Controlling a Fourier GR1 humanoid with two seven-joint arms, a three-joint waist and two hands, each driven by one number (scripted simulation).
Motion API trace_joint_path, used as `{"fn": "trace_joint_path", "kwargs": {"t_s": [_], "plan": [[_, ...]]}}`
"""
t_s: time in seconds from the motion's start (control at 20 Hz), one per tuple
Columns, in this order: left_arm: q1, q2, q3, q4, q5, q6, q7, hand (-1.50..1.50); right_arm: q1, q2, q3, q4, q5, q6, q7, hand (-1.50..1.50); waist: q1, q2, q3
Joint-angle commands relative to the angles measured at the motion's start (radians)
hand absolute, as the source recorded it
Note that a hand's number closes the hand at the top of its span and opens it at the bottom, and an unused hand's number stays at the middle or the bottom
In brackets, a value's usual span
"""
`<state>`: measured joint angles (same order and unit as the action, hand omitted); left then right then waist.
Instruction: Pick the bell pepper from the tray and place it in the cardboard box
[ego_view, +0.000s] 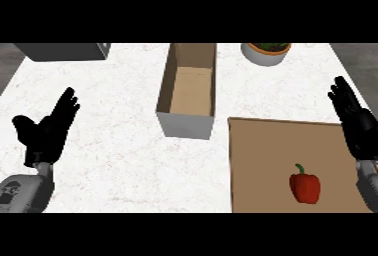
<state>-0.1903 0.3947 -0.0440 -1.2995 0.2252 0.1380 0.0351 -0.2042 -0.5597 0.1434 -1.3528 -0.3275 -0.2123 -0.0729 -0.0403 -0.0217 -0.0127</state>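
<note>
A: Item: bell pepper (304, 186), where?
B: Lay on tray (258, 150), stem pointing away; right robot hand (356, 122) nearer, fingers straight, empty.
A: Left robot hand (46, 131)?
B: Open, far left; cardboard box (188, 95) between.

Left hand (44, 131): open, fingers straight, pointing up, frame's left edge.
Right hand (356, 120): open, fingers straight, frame's right edge.

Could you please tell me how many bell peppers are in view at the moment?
1. A red bell pepper lies on the brown tray at the lower right, apart from both hands. None shows in the open cardboard box, though its near wall could hide something.
</note>
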Motion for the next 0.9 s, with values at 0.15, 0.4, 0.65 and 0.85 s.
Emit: {"fn": "trace_joint_path", "kwargs": {"t_s": [0.15,0.4,0.65,0.85], "plan": [[-0.038,-0.005,-0.116,-0.113,-0.075,-0.053,-0.006,0.0,0.221,0.083,0.014,-0.129,0.12,-0.331,0.104,-1.5,-0.016,0.004,0.011],[-0.043,-0.039,-0.168,-0.117,-0.088,-0.076,-0.043,0.0,0.351,-0.062,0.086,0.045,0.407,-0.466,0.077,-1.5,-0.054,0.03,-0.005],[-0.046,-0.052,-0.209,-0.14,-0.102,-0.092,-0.03,0.0,0.473,-0.086,0.194,0.032,0.68,-0.69,0.154,-1.5,-0.015,0.018,-0.002],[-0.053,-0.06,-0.229,-0.165,-0.112,-0.091,-0.008,0.0,0.544,-0.123,0.228,-0.06,0.846,-0.759,0.297,-1.5,-0.006,0.016,-0.005]]}}
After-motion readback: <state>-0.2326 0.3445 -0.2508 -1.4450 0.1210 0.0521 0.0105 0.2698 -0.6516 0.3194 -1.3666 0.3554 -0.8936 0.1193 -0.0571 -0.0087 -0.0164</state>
